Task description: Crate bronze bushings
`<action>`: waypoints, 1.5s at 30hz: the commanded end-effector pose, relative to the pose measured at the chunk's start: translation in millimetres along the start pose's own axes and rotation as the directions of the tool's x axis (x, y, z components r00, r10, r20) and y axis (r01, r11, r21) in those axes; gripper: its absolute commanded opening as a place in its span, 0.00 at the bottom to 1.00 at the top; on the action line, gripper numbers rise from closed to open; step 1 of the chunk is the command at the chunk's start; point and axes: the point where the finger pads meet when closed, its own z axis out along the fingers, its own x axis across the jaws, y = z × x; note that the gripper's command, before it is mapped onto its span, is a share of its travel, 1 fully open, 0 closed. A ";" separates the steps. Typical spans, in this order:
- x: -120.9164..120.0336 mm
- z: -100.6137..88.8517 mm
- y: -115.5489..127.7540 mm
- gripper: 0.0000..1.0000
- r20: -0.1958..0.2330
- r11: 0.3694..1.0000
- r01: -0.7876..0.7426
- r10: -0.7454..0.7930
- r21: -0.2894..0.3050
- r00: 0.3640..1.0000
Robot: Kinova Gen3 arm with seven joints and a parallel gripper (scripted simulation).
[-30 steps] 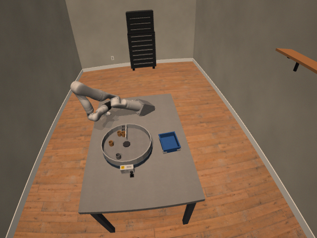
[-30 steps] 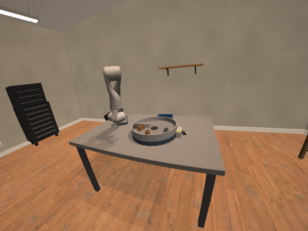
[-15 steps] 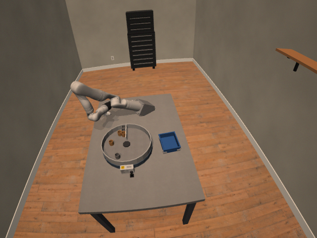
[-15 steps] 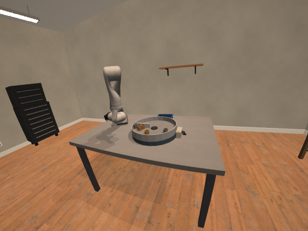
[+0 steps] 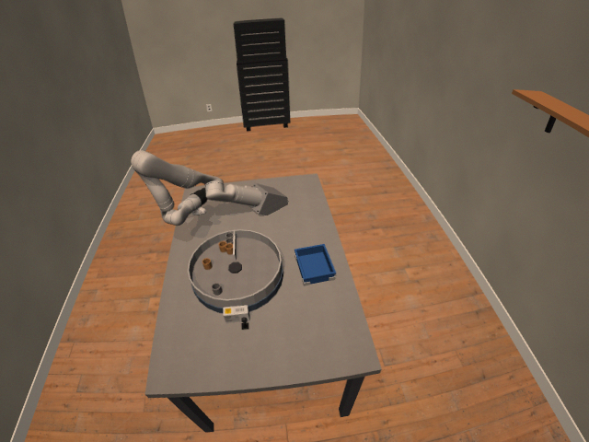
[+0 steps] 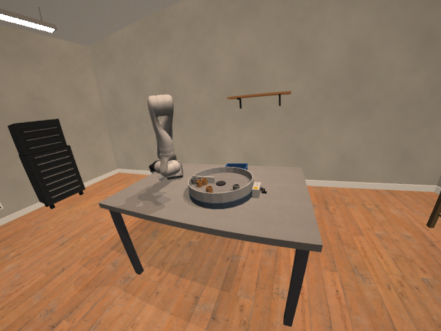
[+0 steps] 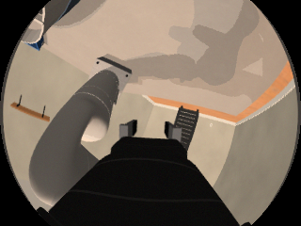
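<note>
The turning table is a round walled tray in the middle of the grey table; it also shows in the exterior view. On it stand three bronze bushings: one at the left and two close together by the divider at the back. One steel bushing stands at the front left and another behind the bronze pair. The blue crate lies to the right of the tray and holds nothing. My gripper is open and empty, folded back near the arm's base, apart from the tray.
A small control box with a yellow label sits against the tray's front rim. The arm's base is mounted at the table's back edge. A black cabinet stands by the far wall. A wooden shelf hangs on the right wall.
</note>
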 end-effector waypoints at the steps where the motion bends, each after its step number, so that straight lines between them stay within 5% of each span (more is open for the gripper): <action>1: -39.7 -28.2 -29.0 1.00 -0.038 0.991 0.000 0.005 0.134 0.999; 3: -39.7 -28.2 -29.0 1.00 -0.038 0.991 0.000 0.005 0.134 0.999; 4: -7.9 -5.1 -6.3 1.00 -0.008 1.000 -0.001 0.001 0.027 1.000; 8: -39.3 -25.6 -32.8 1.00 -0.037 0.991 0.000 0.005 0.135 0.999; 20: -39.3 -25.6 -32.8 1.00 -0.037 0.991 0.000 0.005 0.135 0.999; 21: -10.4 -5.7 1.0 1.00 -0.007 1.000 -0.001 0.001 0.027 1.000; 25: -50.0 -28.6 4.5 1.00 -0.037 0.991 0.000 0.005 0.136 0.999; 37: -50.0 -28.6 4.5 1.00 -0.037 0.991 0.000 0.005 0.136 0.999; 38: -10.2 -6.2 0.2 1.00 -0.007 1.000 -0.001 0.001 0.027 1.000; 42: -48.8 -30.8 0.6 1.00 -0.037 0.991 0.000 0.005 0.136 0.999; 45: -48.8 -30.8 0.6 1.00 -0.037 0.991 0.000 0.005 0.136 0.999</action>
